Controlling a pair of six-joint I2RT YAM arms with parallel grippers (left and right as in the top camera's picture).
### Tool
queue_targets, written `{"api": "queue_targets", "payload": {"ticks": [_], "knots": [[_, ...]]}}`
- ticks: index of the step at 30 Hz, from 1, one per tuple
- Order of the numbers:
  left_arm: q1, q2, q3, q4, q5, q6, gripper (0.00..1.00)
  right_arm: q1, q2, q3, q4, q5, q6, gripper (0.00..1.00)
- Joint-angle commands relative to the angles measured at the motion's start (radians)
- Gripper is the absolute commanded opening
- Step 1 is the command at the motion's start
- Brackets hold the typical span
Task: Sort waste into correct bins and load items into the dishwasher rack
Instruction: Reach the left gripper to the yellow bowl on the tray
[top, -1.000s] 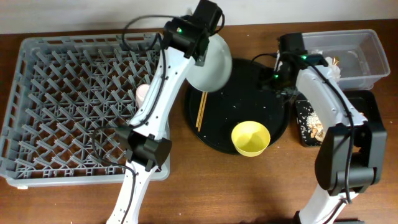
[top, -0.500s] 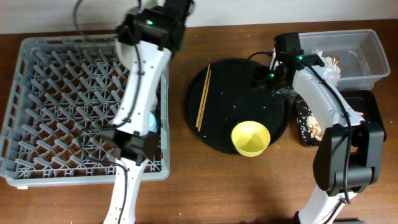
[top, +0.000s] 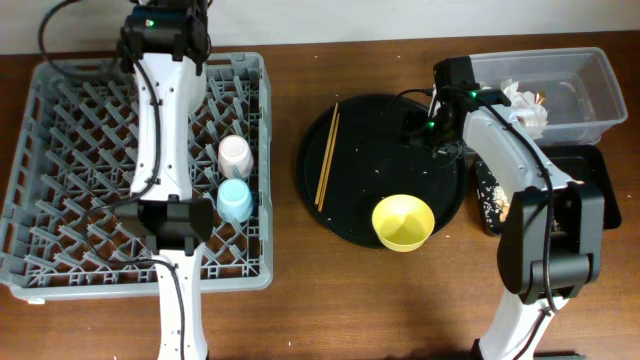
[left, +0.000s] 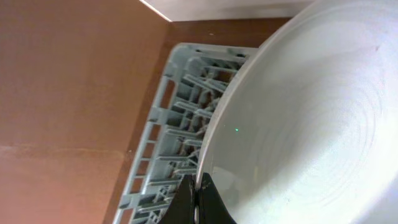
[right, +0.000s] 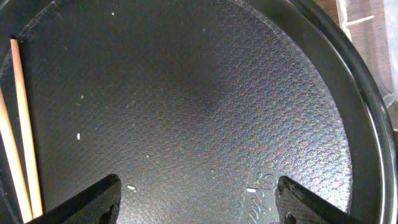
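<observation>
While the pink cup (top: 234, 153) and blue cup (top: 235, 200) sit in the rack (top: 60, 200), the left gripper (left: 198, 199) pinches the plate (left: 298, 124) at upper left — yellow bowl (top: 403, 221), chopsticks (top: 327, 155) wait; the right gripper (right: 199, 202) gapes empty.

No legible text, label, brand or number anywhere. Only candidate: a small embossed mark (right: 262, 185) pressed into the textured floor of the round black tray (right: 186, 93), near the lower edge of the right wrist view. Looks like a few raised, curved strokes, perhaps characters, but too shallow and faint to make out. Too small to pick out from overhead.
</observation>
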Motion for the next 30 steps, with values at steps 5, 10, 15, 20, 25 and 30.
{"api": "queue_targets", "payload": {"ticks": [5,10,15,20,25,30], "knots": [[0.003,-0.002,-0.120,0.031,-0.074,0.022,0.00,0.005,0.006,0.007,0.002,-0.002,0.001,0.80],[0.007,-0.002,-0.120,0.055,-0.150,0.021,0.00,0.005,0.006,0.007,0.002,-0.002,0.001,0.80],[0.007,-0.002,-0.124,0.058,-0.084,0.023,0.00,0.005,0.006,0.007,0.002,-0.002,0.001,0.80],[0.001,-0.002,-0.126,0.046,0.085,0.023,0.04,0.005,0.006,0.007,0.002,-0.002,0.001,0.81],[-0.007,-0.002,-0.126,0.042,0.163,0.023,0.49,0.005,0.006,0.007,0.002,-0.002,0.001,0.81],[-0.016,-0.010,-0.112,0.040,0.171,0.023,0.78,0.005,0.006,0.007,0.002,-0.006,0.002,0.81]]}}
